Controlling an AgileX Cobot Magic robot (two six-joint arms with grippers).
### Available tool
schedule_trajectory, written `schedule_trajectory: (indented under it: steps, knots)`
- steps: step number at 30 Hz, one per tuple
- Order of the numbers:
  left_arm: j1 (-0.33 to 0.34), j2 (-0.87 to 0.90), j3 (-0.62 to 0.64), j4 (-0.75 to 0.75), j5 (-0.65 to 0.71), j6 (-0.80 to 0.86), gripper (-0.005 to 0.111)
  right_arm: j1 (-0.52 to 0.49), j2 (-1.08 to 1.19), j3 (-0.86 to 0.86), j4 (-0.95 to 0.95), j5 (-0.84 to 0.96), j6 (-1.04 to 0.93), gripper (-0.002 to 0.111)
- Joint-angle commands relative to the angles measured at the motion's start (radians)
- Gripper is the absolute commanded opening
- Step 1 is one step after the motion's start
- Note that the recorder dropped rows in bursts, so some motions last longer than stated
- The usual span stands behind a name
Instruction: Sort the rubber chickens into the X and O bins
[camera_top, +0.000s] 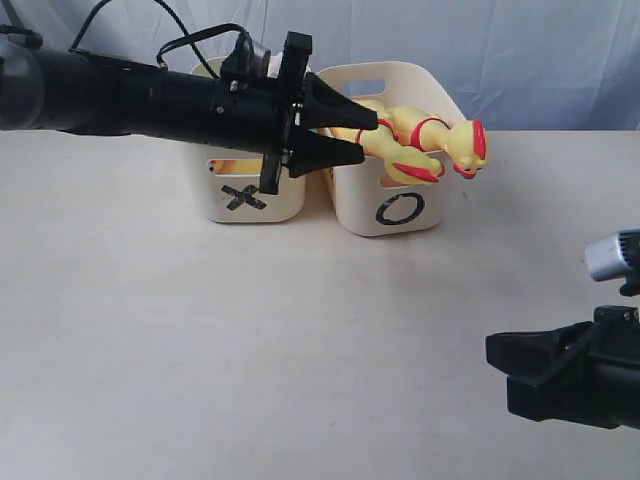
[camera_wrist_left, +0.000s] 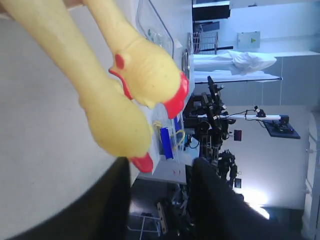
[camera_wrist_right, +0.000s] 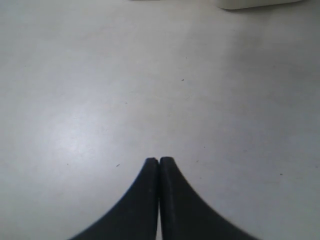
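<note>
Black letters are being shown on the X bin (camera_top: 245, 197) and O bin (camera_top: 400, 208). The left gripper (camera_top: 368, 137) is half open and closing, clamping nothing, beside the rubber chickens (camera_top: 440, 145); the right gripper (camera_wrist_right: 159, 161), shut and empty.

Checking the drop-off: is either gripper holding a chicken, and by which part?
Right gripper: nothing, shut. Left gripper: cannot tell; its jaws stand apart near the rubber chickens draped over the O bin rim.
</note>
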Motion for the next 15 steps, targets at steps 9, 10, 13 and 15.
schedule_trajectory:
  steps: [9, 10, 13, 15]
  knots:
    - [0.026, -0.187, -0.007, 0.385, 0.014, 0.017, 0.0, -0.004, -0.007, 0.001, 0.003, -0.012, -0.02, 0.0]
    - [0.026, -0.207, -0.007, 0.428, 0.001, 0.01, 0.0, -0.004, -0.007, 0.001, 0.008, -0.024, -0.02, 0.0]
    - [0.026, -0.285, -0.007, 0.56, -0.036, -0.029, 0.0, -0.004, -0.007, 0.0, 0.067, -0.083, -0.02, 0.0]
    - [0.026, -0.343, 0.01, 0.656, -0.069, -0.05, 0.0, -0.004, -0.007, 0.0, 0.092, -0.117, -0.021, 0.0]
